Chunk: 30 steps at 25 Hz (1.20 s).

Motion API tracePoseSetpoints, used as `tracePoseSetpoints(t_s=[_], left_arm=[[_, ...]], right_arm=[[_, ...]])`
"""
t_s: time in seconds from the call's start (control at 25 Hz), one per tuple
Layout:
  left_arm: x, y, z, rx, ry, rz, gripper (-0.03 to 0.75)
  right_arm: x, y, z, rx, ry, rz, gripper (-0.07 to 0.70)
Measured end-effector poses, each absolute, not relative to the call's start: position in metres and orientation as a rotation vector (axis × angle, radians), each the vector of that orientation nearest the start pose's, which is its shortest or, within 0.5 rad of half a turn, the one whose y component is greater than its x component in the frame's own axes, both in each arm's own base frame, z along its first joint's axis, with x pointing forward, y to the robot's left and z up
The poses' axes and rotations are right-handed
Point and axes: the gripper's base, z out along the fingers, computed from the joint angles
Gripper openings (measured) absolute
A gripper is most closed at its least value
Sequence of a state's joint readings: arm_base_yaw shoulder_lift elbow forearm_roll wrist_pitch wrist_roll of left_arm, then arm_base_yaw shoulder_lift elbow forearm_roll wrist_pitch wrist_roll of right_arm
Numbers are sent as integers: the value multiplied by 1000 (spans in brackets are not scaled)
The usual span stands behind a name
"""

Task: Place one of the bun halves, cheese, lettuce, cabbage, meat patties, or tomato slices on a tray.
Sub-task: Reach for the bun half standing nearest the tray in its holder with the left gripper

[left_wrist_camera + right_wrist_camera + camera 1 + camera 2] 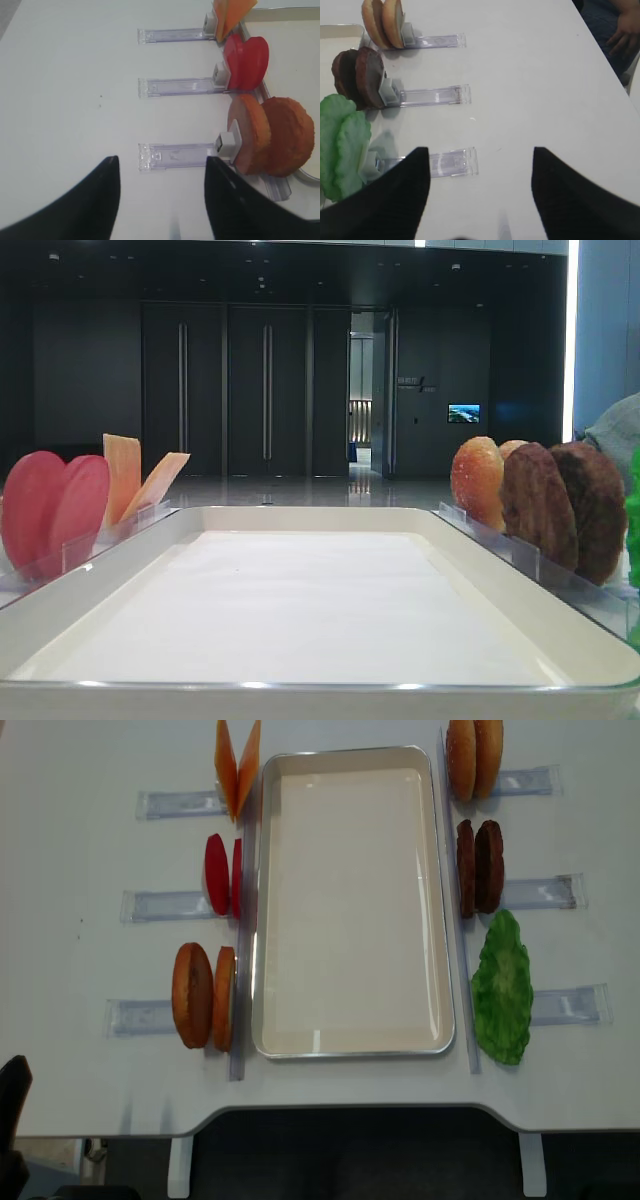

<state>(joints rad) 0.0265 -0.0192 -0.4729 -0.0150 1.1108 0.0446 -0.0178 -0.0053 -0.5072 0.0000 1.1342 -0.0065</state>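
Fingers [95,200] of the left gripper [162,200] spread wide, gripping nothing, hovering over bare table just short of the bun halves [270,137], which stand on edge in a clear rack [175,156] beside the tray [350,900]. Right gripper [477,195] likewise spread and empty, near the lettuce [342,142]. Tomato slices [223,875] and cheese [237,768] stand left of the tray; meat patties [479,866] and a second bun pair [474,758] stand right.

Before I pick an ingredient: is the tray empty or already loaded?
Empty. The tray shows only its bare white liner in both exterior views; every ingredient stands in the racks beside it.
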Motion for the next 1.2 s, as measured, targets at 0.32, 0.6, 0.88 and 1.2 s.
tracePoseSetpoints(t_s=[0.32,0.6,0.88,1.2], left_arm=[[-7,-1,266,20,2102,25,411],[-7,-1,266,20,2102,25,410],[-7,-2,266,21,2102,12,403],[2,-3,275,21,2205,-2,398]], right_arm=[[-10,0,273,12,2105,-15,433],[-10,0,273,12,2105,-15,433],[-10,0,273,12,2105,-15,433],[-10,0,273,12,2105,-15,433]])
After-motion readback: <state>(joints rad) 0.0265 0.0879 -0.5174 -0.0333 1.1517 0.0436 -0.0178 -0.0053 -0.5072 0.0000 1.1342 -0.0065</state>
